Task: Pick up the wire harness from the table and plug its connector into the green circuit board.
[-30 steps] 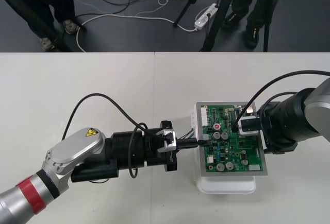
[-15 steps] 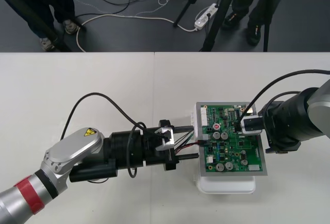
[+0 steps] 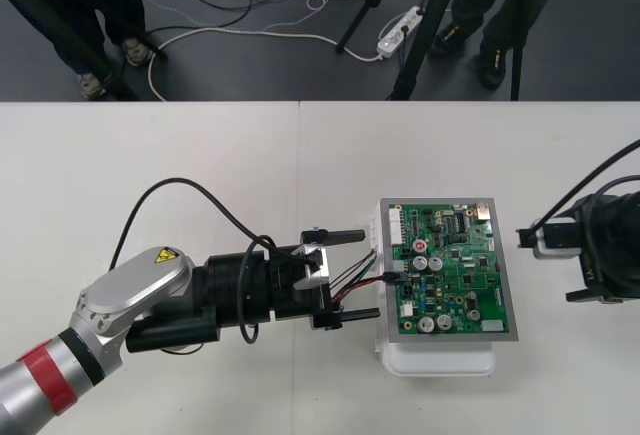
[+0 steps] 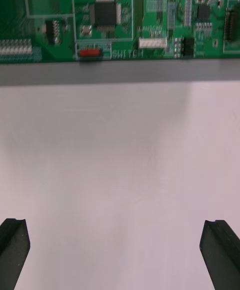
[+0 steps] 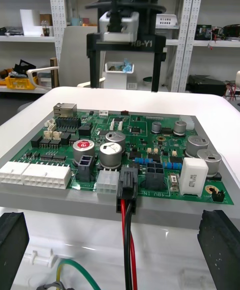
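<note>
harness plugged into board, both grippers spread

the harness (image 3: pixel 356 280) is found at the board's (image 3: pixel 452 267) left edge, between the board and the left gripper (image 3: pixel 368 273). in the left wrist view its black plug (image 5: pixel 128 186) is seen seated in a socket on the near edge of the board (image 5: pixel 150 140), beside a white connector. red and black wires (image 5: pixel 128 250) are seen dropping from the plug toward the camera. a green wire (image 5: pixel 75 266) is seen curving lower down, over the white base (image 5: pixel 165 250). in the front view the wires are strung from the plug (image 3: pixel 393 277) back between the left fingers.

the left gripper is held just left of the board, well above the table (image 3: pixel 200 175). its fingers (image 5: pixel 220 245) are spread wide, one on each side of the wires, and nothing is pinched between them; no touch on the wires can be made out.

the right gripper (image 3: pixel 543 265) is held off the board's right edge, apart from it, over bare table. its fingers (image 4: pixel 222 250) are spread wide too, and nothing is held. in the right wrist view the board's (image 4: pixel 120 15) edge is seen beyond them. across the board, in the left wrist view, the right gripper (image 5: pixel 125 85) is seen pointing straight down.

the board is carried on its base (image 3: pixel 440 358).
</note>
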`<state>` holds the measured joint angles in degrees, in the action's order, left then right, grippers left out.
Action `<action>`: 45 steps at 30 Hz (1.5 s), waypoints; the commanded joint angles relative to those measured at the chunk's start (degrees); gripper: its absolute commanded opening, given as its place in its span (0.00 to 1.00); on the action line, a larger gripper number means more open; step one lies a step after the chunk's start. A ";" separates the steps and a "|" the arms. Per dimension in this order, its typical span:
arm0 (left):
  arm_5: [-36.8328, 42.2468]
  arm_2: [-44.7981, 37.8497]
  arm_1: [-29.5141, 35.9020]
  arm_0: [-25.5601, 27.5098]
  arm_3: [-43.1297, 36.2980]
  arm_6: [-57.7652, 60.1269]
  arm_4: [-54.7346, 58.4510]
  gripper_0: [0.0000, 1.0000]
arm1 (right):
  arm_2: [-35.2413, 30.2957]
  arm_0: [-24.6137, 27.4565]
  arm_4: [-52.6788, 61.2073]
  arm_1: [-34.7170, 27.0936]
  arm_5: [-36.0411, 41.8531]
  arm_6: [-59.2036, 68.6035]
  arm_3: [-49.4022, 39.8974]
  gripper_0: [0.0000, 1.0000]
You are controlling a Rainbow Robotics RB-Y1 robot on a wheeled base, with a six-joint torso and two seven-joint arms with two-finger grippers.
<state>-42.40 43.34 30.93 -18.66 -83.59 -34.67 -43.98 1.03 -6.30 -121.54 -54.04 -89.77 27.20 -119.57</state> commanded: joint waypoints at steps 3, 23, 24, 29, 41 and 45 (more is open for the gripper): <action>1.27 -0.62 4.23 0.99 -2.28 -3.03 0.82 1.00 | -11.23 6.65 7.46 -3.35 -0.23 -5.58 -1.63 1.00; -18.86 -6.07 19.26 0.99 -2.28 10.33 -1.99 1.00 | -26.43 11.66 42.88 -4.06 -0.23 -9.53 5.75 1.00; -20.27 -6.34 20.23 0.99 -2.28 11.56 -2.08 1.00 | -26.87 11.66 43.84 -4.49 -0.23 -9.80 6.37 1.00; -27.74 -10.12 23.21 1.08 -2.28 16.13 -3.31 1.00 | -27.66 11.66 47.45 -6.43 -0.23 -11.38 9.44 1.00; -44.08 -27.25 24.36 3.54 -3.95 27.20 -10.69 1.00 | -25.47 8.85 55.44 -8.98 0.03 -24.56 20.25 1.00; -47.60 -32.79 24.27 5.48 -6.32 31.33 -11.57 1.00 | -24.76 6.65 55.97 -8.98 0.03 -26.14 21.40 1.00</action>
<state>-82.18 15.28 53.00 -15.70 -86.43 -9.36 -54.82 -24.56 3.34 -66.92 -60.29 -89.75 3.82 -99.10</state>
